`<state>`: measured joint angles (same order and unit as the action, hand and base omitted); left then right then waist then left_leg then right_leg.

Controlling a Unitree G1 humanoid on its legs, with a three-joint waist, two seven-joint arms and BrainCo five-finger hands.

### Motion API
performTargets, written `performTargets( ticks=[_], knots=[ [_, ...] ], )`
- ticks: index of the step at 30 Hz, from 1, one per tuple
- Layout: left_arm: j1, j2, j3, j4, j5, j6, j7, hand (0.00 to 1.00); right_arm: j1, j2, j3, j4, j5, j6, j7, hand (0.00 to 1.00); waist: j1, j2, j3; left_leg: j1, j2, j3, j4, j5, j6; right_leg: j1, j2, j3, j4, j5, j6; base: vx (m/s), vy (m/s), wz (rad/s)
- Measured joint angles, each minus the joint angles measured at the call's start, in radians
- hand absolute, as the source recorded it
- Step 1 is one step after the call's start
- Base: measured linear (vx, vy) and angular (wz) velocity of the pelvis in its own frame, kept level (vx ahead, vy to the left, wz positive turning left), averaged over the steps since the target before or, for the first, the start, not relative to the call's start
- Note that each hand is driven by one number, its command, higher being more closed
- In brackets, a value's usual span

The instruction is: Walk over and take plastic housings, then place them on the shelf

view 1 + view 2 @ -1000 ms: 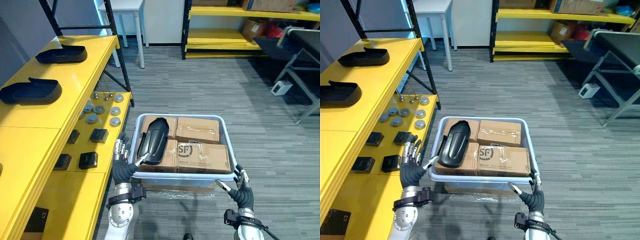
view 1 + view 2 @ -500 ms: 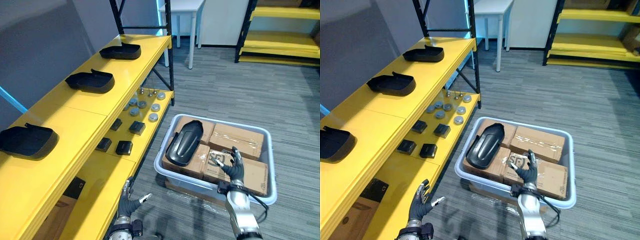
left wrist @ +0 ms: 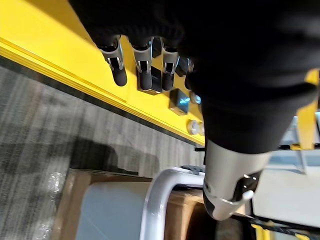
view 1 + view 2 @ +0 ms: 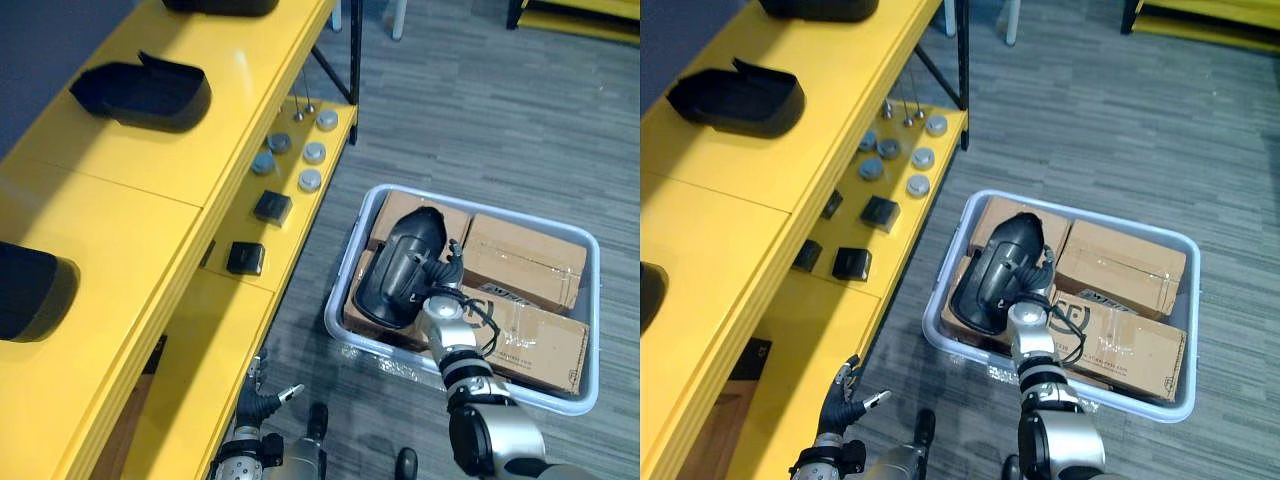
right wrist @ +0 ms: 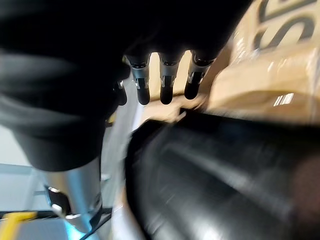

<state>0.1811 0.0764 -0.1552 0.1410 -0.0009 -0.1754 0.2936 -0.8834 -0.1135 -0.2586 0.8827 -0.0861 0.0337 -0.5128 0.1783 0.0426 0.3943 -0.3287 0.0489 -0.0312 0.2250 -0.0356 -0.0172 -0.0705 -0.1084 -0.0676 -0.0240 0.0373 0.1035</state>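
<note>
The right hand [image 4: 440, 284] is stretched forward on an extended arm, fingers straight and thumb apart, gripping nothing, while the left hand [image 4: 262, 400] hangs low at the lower left, fingers relaxed and spread, thumb out to the side, empty.

A black plastic housing [image 4: 400, 268], glossy and long with a rounded end, is seen lying on the cardboard boxes [image 4: 520, 270] in the left part of the bin [image 4: 595, 320]. Three more black housings are laid well apart on the top board of the yellow shelf [image 4: 120, 200]: a middle one [image 4: 140, 92], a far one [image 4: 220, 5] and a near one [image 4: 30, 292], the latter two partly cut off.
</note>
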Motion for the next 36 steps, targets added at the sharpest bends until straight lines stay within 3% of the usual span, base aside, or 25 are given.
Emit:
performTargets(
  ticks=[7,10,11,18,22,28,32,34,36],
  knots=[
    [-0.049,-0.001,-0.015,0.074,-0.017,0.0,0.061,0.0,-0.102,-0.062,0.004,0.053,-0.001,0.017,-0.077,0.0,-0.002,-0.003,0.045,-0.032,0.032,-0.024,-0.09,0.065,-0.025,-0.067,0.036,-0.007,-0.001,0.025,-0.004,-0.02,-0.054,0.01],
    [-0.073,0.0,-0.019,0.104,-0.023,-0.001,0.074,0.0,-0.152,-0.086,0.01,0.159,-0.001,0.015,-0.072,0.0,0.0,-0.009,0.061,-0.034,0.043,-0.032,-0.131,0.094,-0.033,-0.087,0.049,-0.011,-0.001,0.031,-0.006,-0.04,-0.047,0.04],
    [-0.082,-0.001,-0.018,0.122,-0.034,0.0,0.074,0.0,-0.19,-0.107,0.032,0.214,-0.001,0.008,-0.064,1.0,-0.001,-0.011,0.064,-0.034,0.047,-0.034,-0.146,0.106,-0.036,-0.094,0.053,-0.02,-0.002,0.039,-0.009,-0.05,-0.046,-0.04],
    [-0.112,0.001,0.018,0.138,-0.041,0.006,0.049,0.0,-0.3,-0.263,0.084,0.354,0.002,0.03,0.123,1.0,0.007,-0.025,0.079,-0.072,0.055,-0.084,-0.214,0.161,-0.04,-0.146,0.069,-0.03,-0.002,0.066,-0.01,-0.06,-0.003,0.1],
    [-0.119,0.013,0.039,0.137,-0.056,0.013,0.034,0.0,-0.301,-0.284,0.084,0.368,-0.004,0.043,0.192,1.0,0.008,-0.026,0.08,-0.071,0.062,-0.104,-0.251,0.194,-0.044,-0.153,0.078,-0.031,-0.004,0.069,-0.01,0.0,-0.015,0.11],
    [-0.126,0.012,0.034,0.02,-0.057,0.034,-0.005,0.0,-0.341,-0.344,0.03,0.443,-0.14,0.078,0.27,1.0,0.006,-0.025,0.081,-0.058,0.061,-0.128,-0.295,0.239,-0.058,-0.129,0.082,-0.064,-0.04,0.06,-0.022,0.05,-0.039,0.14],
    [-0.14,0.01,0.004,-0.134,-0.062,0.038,-0.028,0.0,-0.336,-0.361,0.06,0.453,-0.178,0.113,0.278,1.0,0.004,-0.022,0.083,-0.022,0.055,-0.139,-0.311,0.253,-0.06,-0.092,0.078,-0.083,-0.039,0.038,-0.031,0.06,-0.042,0.13],
    [-0.199,0.011,0.002,-0.185,-0.077,0.035,-0.029,0.0,-0.318,-0.361,0.133,0.365,-0.181,0.119,0.263,1.0,-0.006,-0.022,0.083,-0.011,0.054,-0.133,-0.311,0.254,-0.06,-0.083,0.075,-0.082,-0.039,0.032,-0.03,0.04,-0.031,-0.06],
    [-0.307,0.018,0.002,-0.199,-0.119,0.03,-0.021,0.0,-0.274,-0.36,0.214,0.159,-0.225,0.117,0.23,1.0,-0.027,-0.022,0.082,-0.004,0.054,-0.125,-0.311,0.256,-0.06,-0.08,0.074,-0.079,-0.039,0.031,-0.031,0.01,-0.025,-0.1]
  ],
)
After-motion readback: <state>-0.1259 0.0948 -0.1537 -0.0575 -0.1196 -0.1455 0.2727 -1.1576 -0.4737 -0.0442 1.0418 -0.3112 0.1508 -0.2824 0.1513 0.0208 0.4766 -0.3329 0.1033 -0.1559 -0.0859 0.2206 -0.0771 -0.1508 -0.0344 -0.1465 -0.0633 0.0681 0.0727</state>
